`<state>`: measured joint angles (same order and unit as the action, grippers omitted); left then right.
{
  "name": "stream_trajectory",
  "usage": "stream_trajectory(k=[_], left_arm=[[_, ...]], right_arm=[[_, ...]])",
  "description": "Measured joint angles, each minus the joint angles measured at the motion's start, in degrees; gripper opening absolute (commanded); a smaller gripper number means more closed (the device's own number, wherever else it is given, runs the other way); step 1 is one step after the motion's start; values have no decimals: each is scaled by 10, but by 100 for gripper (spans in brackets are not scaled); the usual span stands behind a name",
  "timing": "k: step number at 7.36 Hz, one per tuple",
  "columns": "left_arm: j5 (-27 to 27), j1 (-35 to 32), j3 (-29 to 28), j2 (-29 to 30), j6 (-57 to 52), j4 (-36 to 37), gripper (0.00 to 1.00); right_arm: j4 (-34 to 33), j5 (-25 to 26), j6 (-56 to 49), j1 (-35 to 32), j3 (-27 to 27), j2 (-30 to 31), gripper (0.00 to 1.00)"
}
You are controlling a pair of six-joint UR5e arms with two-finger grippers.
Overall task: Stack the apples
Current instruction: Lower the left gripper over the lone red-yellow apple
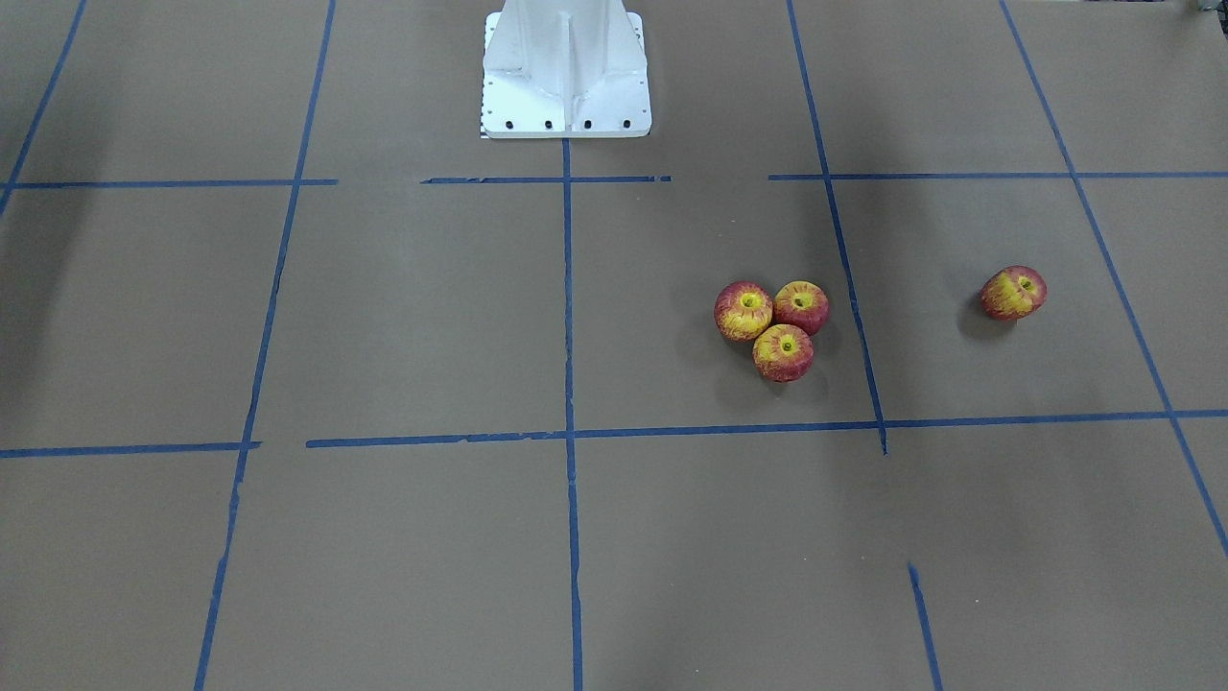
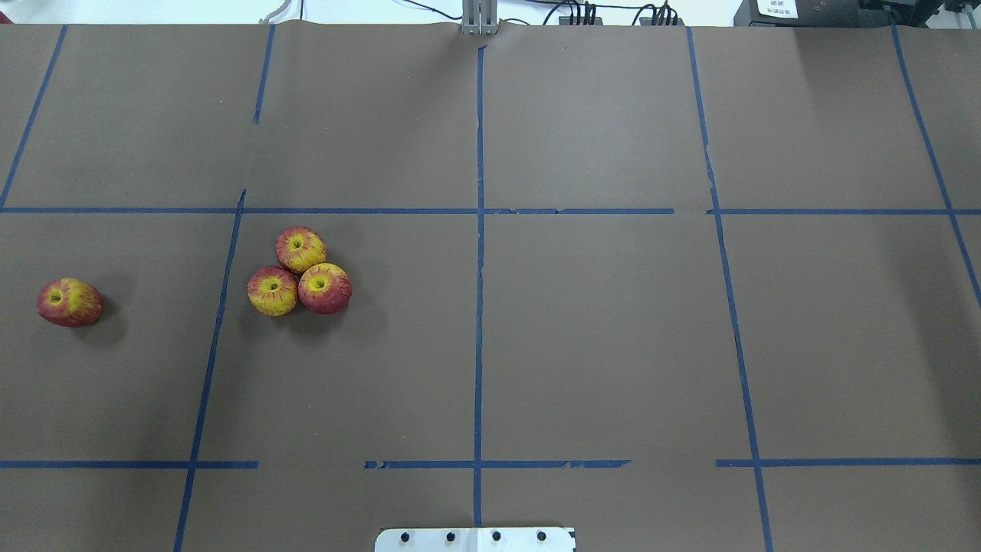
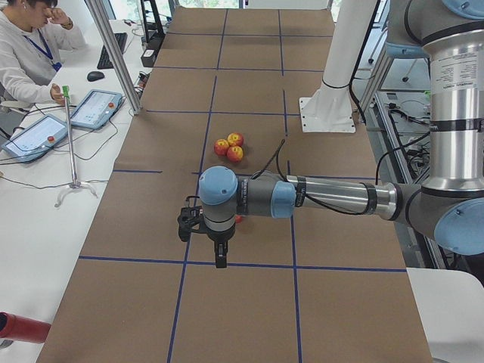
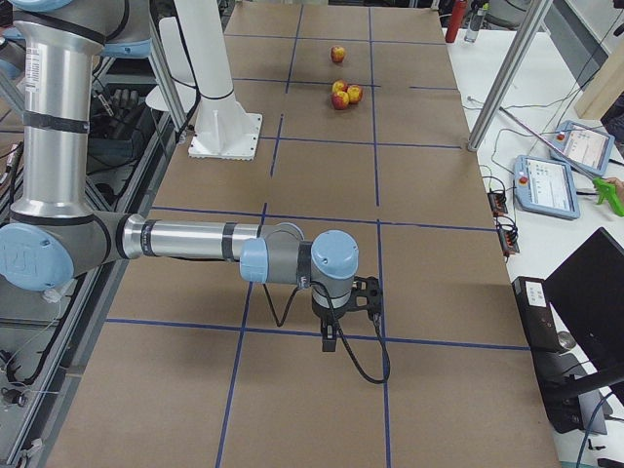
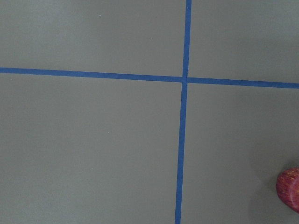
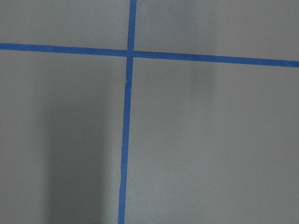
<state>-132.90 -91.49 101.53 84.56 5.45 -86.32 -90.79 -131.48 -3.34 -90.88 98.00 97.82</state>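
On table [image 2: 613,345], robot's left | three apples [image 2: 318,285] touching, flat | fourth apple [image 2: 69,302] well apart | no stack yet | left gripper [image 3: 220,259], right gripper [image 4: 331,339]: spread or pinched, can't tell

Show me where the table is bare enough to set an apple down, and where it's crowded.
Everything right of the blue tape centre line in the overhead view is bare brown paper-covered table. The strip between the lone red-and-yellow toy apple and the touching cluster of three matching apples is also free. Only around that cluster is it crowded.
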Motion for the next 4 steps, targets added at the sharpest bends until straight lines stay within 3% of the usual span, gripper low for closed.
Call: stream_trajectory(k=[4], left_arm=[[-6, 6, 6, 26, 2, 19, 100]], right_arm=[[0, 0, 0, 0, 0, 0, 100]])
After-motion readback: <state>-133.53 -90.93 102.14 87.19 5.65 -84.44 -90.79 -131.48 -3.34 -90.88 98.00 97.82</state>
